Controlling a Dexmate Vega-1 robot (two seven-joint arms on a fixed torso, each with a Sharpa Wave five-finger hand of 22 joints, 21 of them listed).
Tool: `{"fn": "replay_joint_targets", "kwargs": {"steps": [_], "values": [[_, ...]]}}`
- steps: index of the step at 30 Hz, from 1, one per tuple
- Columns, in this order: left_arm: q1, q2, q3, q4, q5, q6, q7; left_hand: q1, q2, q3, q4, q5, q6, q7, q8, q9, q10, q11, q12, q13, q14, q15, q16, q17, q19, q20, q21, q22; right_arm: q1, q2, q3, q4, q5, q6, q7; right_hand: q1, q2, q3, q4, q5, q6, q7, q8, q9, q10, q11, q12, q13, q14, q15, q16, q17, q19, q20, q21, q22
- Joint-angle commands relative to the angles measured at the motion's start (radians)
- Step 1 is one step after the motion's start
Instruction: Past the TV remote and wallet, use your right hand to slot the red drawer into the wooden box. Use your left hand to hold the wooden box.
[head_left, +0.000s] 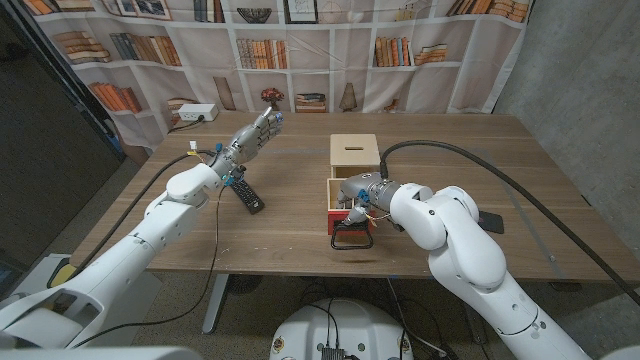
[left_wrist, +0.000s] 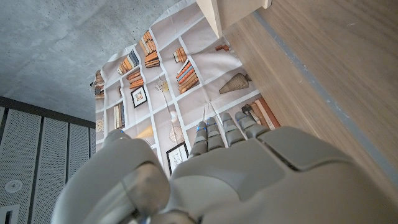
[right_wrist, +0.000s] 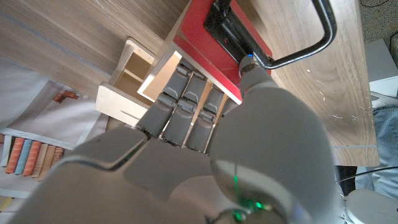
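The right arm covers much of the drawer (head_left: 338, 203) in the head view; only its red front, pale left wall, part of its inside and the black loop handle (head_left: 352, 237) show. The right hand (head_left: 358, 192) lies on the drawer, mostly hidden by its own wrist. In the right wrist view the fingers (right_wrist: 186, 102) reach side by side into the drawer, behind the red wall, fingertips toward the box (right_wrist: 134, 84), a thumb tip by the black handle; whether they clamp the drawer or merely rest on it, I cannot tell. The drawer's far end reaches the box's open near face; how far in it sits is hidden.

One box (head_left: 354, 156), pale wood with a slot on top, stands at the table's middle, toward the far edge. One drawer, one remote (head_left: 247, 194), one dark flat thing, perhaps the wallet (head_left: 489, 221), half hidden behind the right forearm near the right edge.

The left hand (head_left: 253, 135) hangs above the table (head_left: 290, 215) left of the box, well apart from it, fingers straight and close together, holding nothing. The remote lies just nearer than that hand, partly under the wrist.

Bare wood lies between the left hand and the box, and along the far edge. A white block (head_left: 197, 114) sits at the far left corner. The handle lies near the near edge.
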Motion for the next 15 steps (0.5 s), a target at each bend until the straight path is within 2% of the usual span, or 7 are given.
{"fn": "replay_joint_targets", "kwargs": {"steps": [1,15], "values": [[-0.022,-0.004,-0.001,0.022,-0.003,-0.014,-0.027,0.005,0.005,-0.007,0.002,-0.005,0.007,0.001,-0.004,0.004,0.002,0.001,0.0,0.005,0.001,-0.003,-0.002,0.002,-0.004,-0.015,-0.003,0.003,0.068,-0.013,-0.029,0.049,0.049,-0.04,-0.006,0.033,0.044,0.0,-0.001,0.007,0.034,-0.019,0.005,0.006,0.039,-0.032,0.0,0.011,0.008,-0.086,0.003,0.002,0.008,-0.123,0.008,0.004],[-0.022,-0.003,0.0,0.022,-0.001,0.005,-0.015,0.007,0.006,-0.01,0.002,-0.006,0.006,0.003,-0.005,0.004,0.003,0.0,0.0,0.005,0.001,-0.001,-0.002,0.001,-0.004,-0.015,-0.003,0.003,0.113,-0.063,-0.063,0.098,0.019,-0.044,-0.048,0.032,0.045,-0.002,-0.003,0.007,0.035,-0.019,0.003,0.007,0.043,-0.03,-0.002,0.009,0.012,-0.085,0.002,0.0,0.005,-0.122,0.016,0.005]]}}
